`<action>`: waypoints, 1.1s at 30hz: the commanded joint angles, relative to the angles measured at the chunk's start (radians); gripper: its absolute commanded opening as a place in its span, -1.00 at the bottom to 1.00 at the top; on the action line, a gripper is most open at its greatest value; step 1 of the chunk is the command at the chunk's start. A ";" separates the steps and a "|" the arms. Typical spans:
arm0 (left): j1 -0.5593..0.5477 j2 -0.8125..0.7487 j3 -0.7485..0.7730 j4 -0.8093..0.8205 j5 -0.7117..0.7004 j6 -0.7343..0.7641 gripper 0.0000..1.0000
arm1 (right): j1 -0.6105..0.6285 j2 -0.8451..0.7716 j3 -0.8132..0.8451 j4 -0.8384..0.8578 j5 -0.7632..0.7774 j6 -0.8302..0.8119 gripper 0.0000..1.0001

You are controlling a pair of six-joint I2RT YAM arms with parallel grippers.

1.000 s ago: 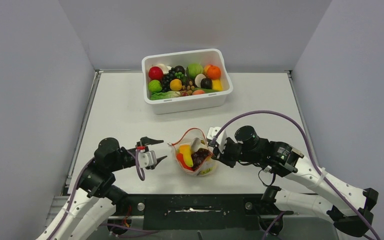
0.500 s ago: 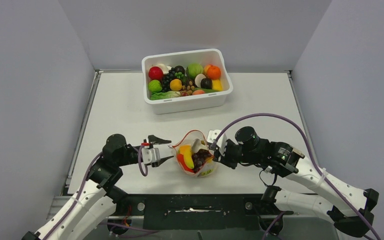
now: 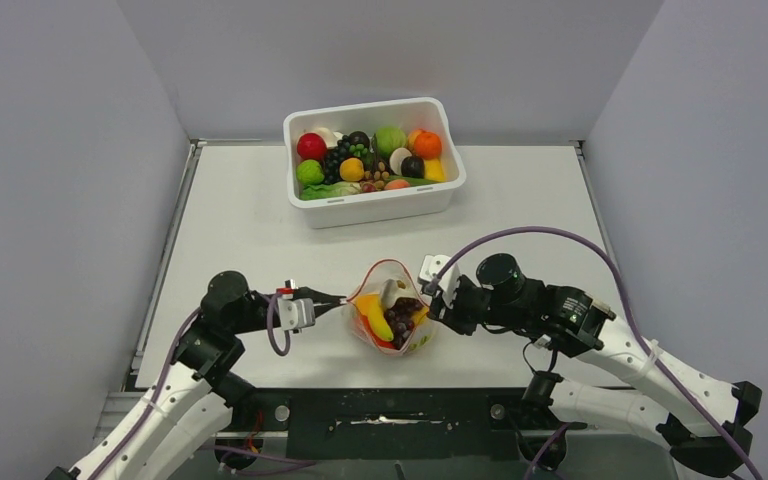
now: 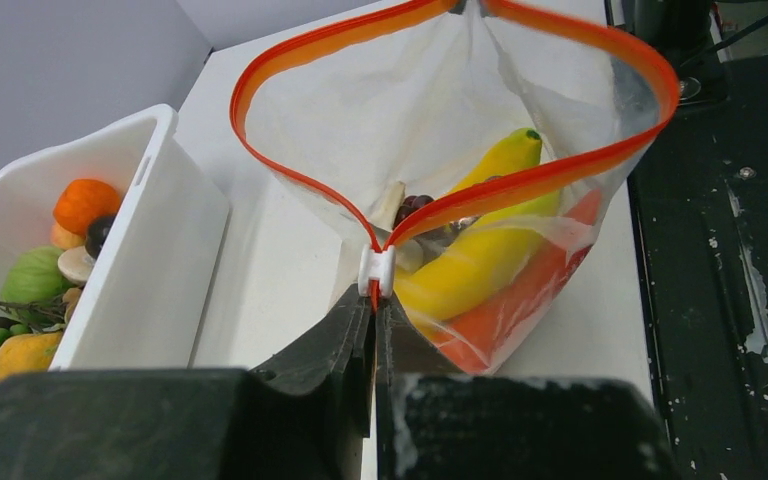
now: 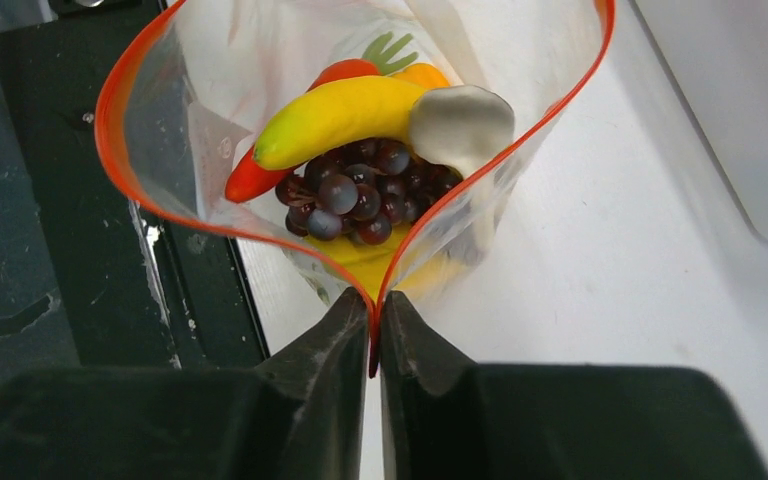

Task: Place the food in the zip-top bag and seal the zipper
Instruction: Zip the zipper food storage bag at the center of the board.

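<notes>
L gripper (image 4: 372,310) pinches one zipper (image 4: 520,182) end; R gripper (image 5: 374,318) clamps the opposite end. Zip-top bag (image 5: 190,110) mouth gapes (banana (image 5: 330,118), grapes (image 5: 360,190) inside).

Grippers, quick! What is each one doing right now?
Left gripper: closed, pinching the zipper end by its white slider.
Right gripper: closed, pinching the zipper's other end.

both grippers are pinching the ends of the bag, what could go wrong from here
1. The banana pokes up close to the zipper, whose two sides gape wide apart. It may get in the way when the strip is pressed shut.
2. The left gripper and right gripper each pinch only a thin end of the zipper. Pulling the floppy bag taut could make one end slip free.
</notes>
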 commanded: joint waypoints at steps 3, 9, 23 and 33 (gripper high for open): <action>0.005 -0.085 -0.034 0.093 0.033 -0.079 -1.00 | 0.004 -0.038 0.067 0.130 0.069 0.071 -0.16; 0.006 -0.131 -0.048 0.099 0.009 -0.106 -1.00 | 0.007 0.009 0.098 0.212 0.015 0.065 -0.02; 0.007 -0.118 -0.045 0.121 0.028 -0.173 -1.00 | 0.123 0.232 0.181 0.401 -0.043 -0.066 -0.17; 0.010 -0.117 -0.043 0.122 0.048 -0.174 -1.00 | 0.241 0.348 0.226 0.411 0.018 -0.161 -0.31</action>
